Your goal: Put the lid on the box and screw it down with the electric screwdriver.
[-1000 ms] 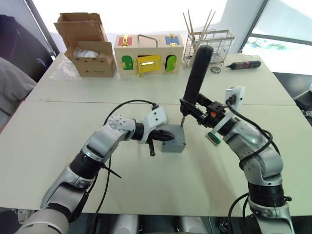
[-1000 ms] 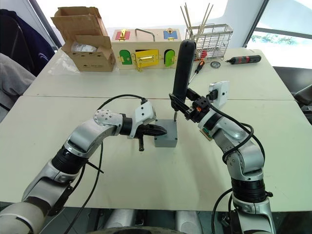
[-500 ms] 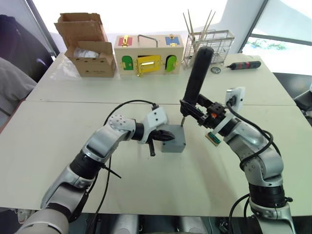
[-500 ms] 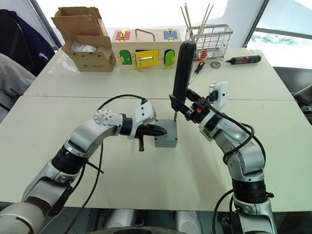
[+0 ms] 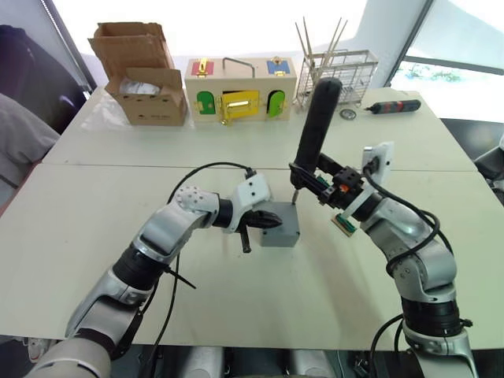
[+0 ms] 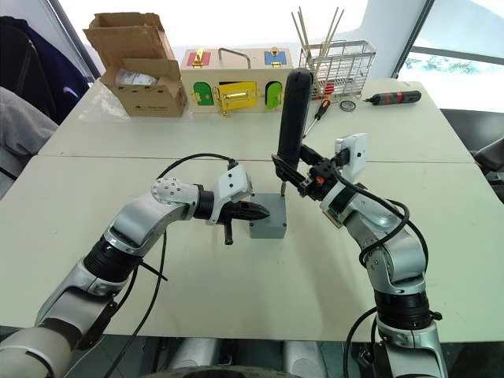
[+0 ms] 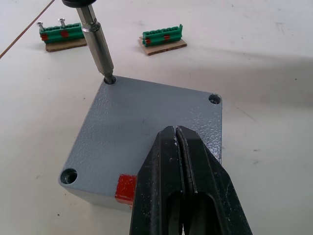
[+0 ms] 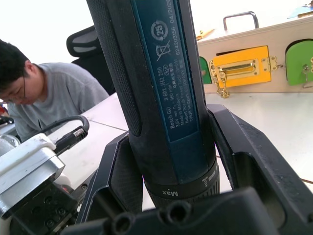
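The grey box (image 5: pixel 283 233) stands mid-table with the lid (image 7: pixel 142 117) lying on it, corner holes showing. A red mark (image 7: pixel 125 188) is on the box's side. My left gripper (image 7: pixel 176 129) is shut with nothing between its fingers, its tips over the middle of the lid. My right gripper (image 5: pixel 316 178) is shut on the electric screwdriver (image 5: pixel 315 126), which stands nearly upright, leaning slightly. Its metal bit (image 7: pixel 97 41) sits in the lid's far corner hole (image 7: pixel 110 79).
Two green terminal blocks (image 7: pixel 162 39) lie on the table beyond the box. At the table's back stand a cardboard box (image 5: pixel 142 72), a wooden box with coloured doors (image 5: pixel 240 87), a wire rack (image 5: pixel 340 72) and a slim driver (image 5: pixel 398 104). A person (image 8: pixel 46 93) sits at the left.
My right arm has shifted the screwdriver very slightly to the left, its bit staying at the lid's corner. The left arm and the box have not moved.
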`<state>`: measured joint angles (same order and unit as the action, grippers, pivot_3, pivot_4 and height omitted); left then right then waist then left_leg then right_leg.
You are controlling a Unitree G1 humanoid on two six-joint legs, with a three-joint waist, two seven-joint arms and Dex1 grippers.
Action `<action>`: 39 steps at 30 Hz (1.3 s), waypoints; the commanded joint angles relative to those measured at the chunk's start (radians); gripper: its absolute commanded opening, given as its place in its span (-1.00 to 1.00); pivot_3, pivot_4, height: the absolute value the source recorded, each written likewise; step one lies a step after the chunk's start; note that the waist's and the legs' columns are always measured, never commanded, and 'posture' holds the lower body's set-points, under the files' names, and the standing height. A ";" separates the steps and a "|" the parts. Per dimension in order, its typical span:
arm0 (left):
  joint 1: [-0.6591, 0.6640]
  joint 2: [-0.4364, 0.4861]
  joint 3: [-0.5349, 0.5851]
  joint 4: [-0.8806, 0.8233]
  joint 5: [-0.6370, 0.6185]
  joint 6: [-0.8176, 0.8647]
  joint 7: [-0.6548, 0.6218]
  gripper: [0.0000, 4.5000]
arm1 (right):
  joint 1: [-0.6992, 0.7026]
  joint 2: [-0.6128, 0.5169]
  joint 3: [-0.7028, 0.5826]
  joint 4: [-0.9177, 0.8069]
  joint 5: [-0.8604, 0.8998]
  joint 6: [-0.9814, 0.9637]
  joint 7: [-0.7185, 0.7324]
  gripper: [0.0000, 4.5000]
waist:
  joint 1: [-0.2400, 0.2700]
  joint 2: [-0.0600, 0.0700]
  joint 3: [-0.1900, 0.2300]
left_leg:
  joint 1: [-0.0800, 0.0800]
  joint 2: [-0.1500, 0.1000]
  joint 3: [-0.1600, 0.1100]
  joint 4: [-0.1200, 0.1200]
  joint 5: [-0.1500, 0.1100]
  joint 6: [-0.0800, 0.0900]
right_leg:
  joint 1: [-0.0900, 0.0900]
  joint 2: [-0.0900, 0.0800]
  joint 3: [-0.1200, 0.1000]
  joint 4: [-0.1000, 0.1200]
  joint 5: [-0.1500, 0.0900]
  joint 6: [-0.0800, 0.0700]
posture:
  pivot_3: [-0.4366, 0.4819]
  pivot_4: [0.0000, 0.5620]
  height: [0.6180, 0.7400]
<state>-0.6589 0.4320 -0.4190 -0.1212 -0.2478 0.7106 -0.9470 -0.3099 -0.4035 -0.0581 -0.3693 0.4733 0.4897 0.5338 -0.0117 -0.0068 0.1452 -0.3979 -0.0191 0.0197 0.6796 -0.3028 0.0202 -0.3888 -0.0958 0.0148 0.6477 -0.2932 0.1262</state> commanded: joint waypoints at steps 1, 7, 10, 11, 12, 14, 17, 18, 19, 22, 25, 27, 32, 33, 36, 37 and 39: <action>0.024 0.014 -0.035 0.018 0.029 0.022 0.001 -1.00 | 0.051 -0.006 0.061 0.035 -0.020 0.036 0.020 -0.18 | 0.000 0.000 0.000 | 0.000 0.000 0.000 0.000 0.000 0.000 | 0.000 0.000 0.000 0.000 0.000 0.000 | -0.05 -0.47 1.00; 0.025 0.013 -0.035 0.015 0.028 0.025 0.004 -1.00 | 0.065 -0.009 0.071 0.038 -0.026 0.030 0.022 -0.18 | 0.000 -0.004 -0.004 | 0.002 0.000 0.000 -0.002 0.000 0.000 | 0.001 0.000 0.000 0.000 0.000 0.000 | -0.05 -0.47 1.00; 0.025 0.014 -0.035 0.014 0.028 0.025 0.005 -1.00 | 0.067 -0.006 0.071 0.042 -0.027 0.030 0.021 -0.18 | 0.000 -0.004 -0.006 | 0.003 0.000 0.000 -0.002 0.000 0.000 | 0.002 -0.001 0.000 -0.001 0.000 0.000 | -0.05 -0.47 1.00; 0.026 0.014 -0.035 0.014 0.029 0.025 0.005 -1.00 | 0.067 -0.006 0.072 0.044 -0.029 0.029 0.022 -0.18 | 0.000 -0.005 -0.006 | 0.003 0.000 0.000 -0.002 0.000 0.000 | 0.002 -0.001 0.000 -0.001 0.000 0.000 | -0.05 -0.47 1.00; 0.026 0.014 -0.035 0.014 0.029 0.025 0.006 -1.00 | 0.067 -0.007 0.073 0.045 -0.031 0.028 0.023 -0.18 | 0.000 -0.005 -0.007 | 0.003 0.000 0.000 -0.003 0.000 0.000 | 0.002 -0.001 0.000 -0.001 0.000 0.000 | -0.05 -0.47 1.00; 0.026 0.014 -0.034 0.014 0.029 0.026 0.007 -1.00 | 0.067 -0.007 0.075 0.048 -0.034 0.027 0.024 -0.18 | 0.000 -0.005 -0.007 | 0.004 0.000 0.000 -0.003 0.000 0.000 | 0.002 -0.001 0.000 -0.001 0.000 0.000 | -0.05 -0.47 1.00; 0.027 0.015 -0.033 0.013 0.029 0.027 0.008 -1.00 | 0.069 -0.011 0.078 0.050 -0.043 0.020 0.028 -0.18 | 0.000 -0.005 -0.007 | 0.004 0.000 0.000 -0.003 0.000 0.000 | 0.003 -0.001 0.000 -0.002 0.000 0.000 | -0.05 -0.47 1.00; 0.026 0.015 -0.032 0.014 0.029 0.027 0.008 -1.00 | 0.070 -0.012 0.079 0.051 -0.046 0.018 0.029 -0.18 | 0.000 -0.005 -0.007 | 0.004 0.000 0.000 -0.003 0.000 0.000 | 0.003 -0.001 0.000 -0.002 0.000 0.000 | -0.05 -0.47 1.00; 0.026 0.016 -0.032 0.014 0.029 0.027 0.007 -1.00 | 0.070 -0.012 0.080 0.051 -0.047 0.017 0.029 -0.18 | 0.000 -0.005 -0.007 | 0.004 0.000 0.000 -0.003 0.000 0.000 | 0.003 -0.001 0.000 -0.002 0.000 0.000 | -0.05 -0.47 1.00; 0.026 0.016 -0.031 0.014 0.028 0.028 0.007 -1.00 | 0.073 -0.011 0.080 0.051 -0.049 0.015 0.030 -0.18 | 0.000 -0.005 -0.007 | 0.005 0.000 0.000 -0.003 0.000 0.000 | 0.003 -0.001 0.000 -0.002 0.000 0.000 | -0.05 -0.47 1.00; 0.023 0.015 -0.031 0.017 0.028 0.028 0.007 -1.00 | 0.073 -0.012 0.080 0.054 -0.052 0.012 0.031 -0.18 | 0.000 -0.005 -0.007 | 0.005 0.000 0.000 -0.004 0.000 0.000 | 0.004 -0.002 0.000 -0.002 0.000 0.000 | -0.05 -0.47 1.00; 0.023 0.015 -0.032 0.018 0.029 0.028 0.007 -1.00 | 0.077 -0.017 0.079 0.058 -0.060 0.008 0.032 -0.18 | 0.000 -0.005 -0.007 | 0.005 0.000 0.000 -0.004 0.000 0.000 | 0.004 -0.002 0.001 -0.002 0.000 0.000 | -0.05 -0.47 1.00; 0.025 0.017 -0.034 0.025 0.037 0.022 0.011 -1.00 | 0.084 -0.024 0.069 0.070 -0.071 0.000 0.031 -0.18 | 0.001 -0.005 -0.008 | 0.005 0.000 0.000 -0.004 0.000 0.000 | 0.004 -0.002 0.001 -0.003 0.000 -0.001 | -0.05 -0.47 1.00; 0.027 0.019 -0.036 0.030 0.042 0.019 0.014 -1.00 | 0.086 -0.025 0.068 0.070 -0.073 -0.002 0.031 -0.18 | 0.001 -0.006 -0.008 | 0.005 0.000 0.000 -0.004 0.000 0.000 | 0.004 -0.002 0.001 -0.003 0.000 -0.001 | -0.05 -0.47 1.00; 0.037 0.021 -0.038 0.042 0.048 0.012 0.016 -1.00 | 0.096 -0.025 0.072 0.070 -0.080 -0.009 0.032 -0.18 | 0.001 -0.007 -0.010 | 0.005 0.000 0.000 -0.004 0.000 0.000 | 0.004 -0.003 0.001 -0.003 0.000 -0.001 | -0.05 -0.47 1.00; 0.037 0.021 -0.038 0.042 0.048 0.012 0.016 -1.00 | 0.098 -0.023 0.073 0.069 -0.079 -0.009 0.032 -0.18 | 0.001 -0.007 -0.010 | 0.006 0.000 0.000 -0.005 0.000 0.000 | 0.005 -0.003 0.001 -0.004 0.000 -0.001 | -0.05 -0.47 1.00; 0.037 0.020 -0.036 0.041 0.047 0.013 0.015 -1.00 | 0.096 -0.019 0.075 0.067 -0.077 -0.008 0.030 -0.18 | 0.001 -0.006 -0.014 | 0.007 0.001 -0.001 -0.006 0.000 0.000 | 0.009 -0.003 0.001 -0.010 -0.001 -0.001 | -0.05 -0.47 1.00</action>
<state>-0.6428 0.4325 -0.4219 -0.1112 -0.2391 0.7034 -0.9372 -0.2659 -0.4128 -0.0373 -0.3696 0.4258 0.4297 0.5569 -0.0107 -0.0125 0.1315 -0.3899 -0.0182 0.0185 0.6714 -0.3029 0.0197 -0.3777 -0.0989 0.0157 0.6328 -0.2937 0.1252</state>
